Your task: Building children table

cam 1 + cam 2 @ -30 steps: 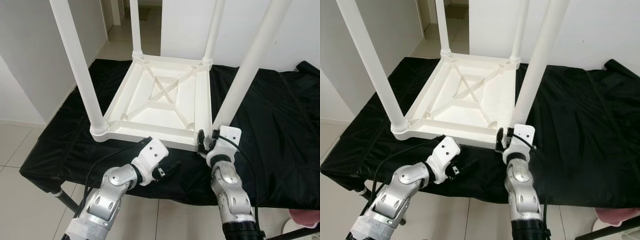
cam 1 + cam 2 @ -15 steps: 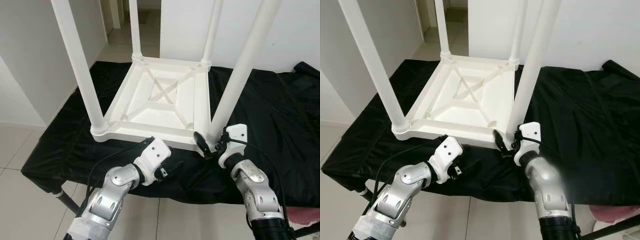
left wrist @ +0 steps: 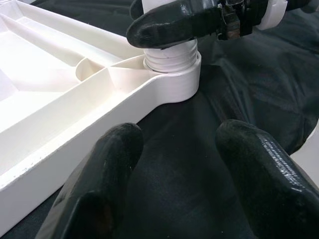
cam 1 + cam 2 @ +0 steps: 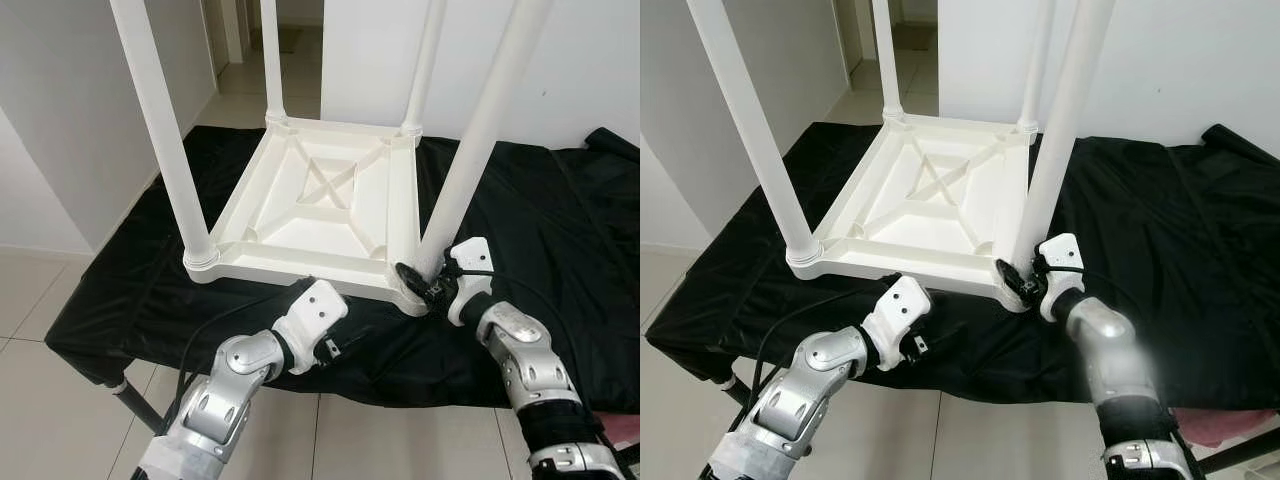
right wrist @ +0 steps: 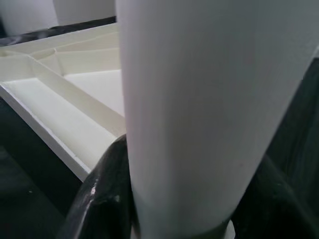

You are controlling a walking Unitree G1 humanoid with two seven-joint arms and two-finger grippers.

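A white children's table (image 4: 320,215) lies upside down on a black cloth (image 4: 540,210), with all its legs pointing up. My right gripper (image 4: 425,285) is shut on the base of the near-right leg (image 4: 480,140), where the leg meets its screw socket (image 3: 172,74). In the right wrist view the leg (image 5: 209,99) stands between the two black fingers (image 5: 102,194). My left gripper (image 3: 174,174) hovers open over the cloth just in front of the table's near edge (image 4: 300,270), holding nothing. Its fingers (image 3: 99,184) point toward that same corner.
The cloth covers a low stand whose front edge (image 4: 300,375) runs just under my forearms. Light tiled floor (image 4: 40,300) lies below and to the left. White walls (image 4: 70,120) and a doorway stand behind. Something pink (image 4: 1230,420) sits at the lower right.
My right forearm has swung out to the right while its gripper stayed at the leg's base and turned around it. The left gripper has barely moved.
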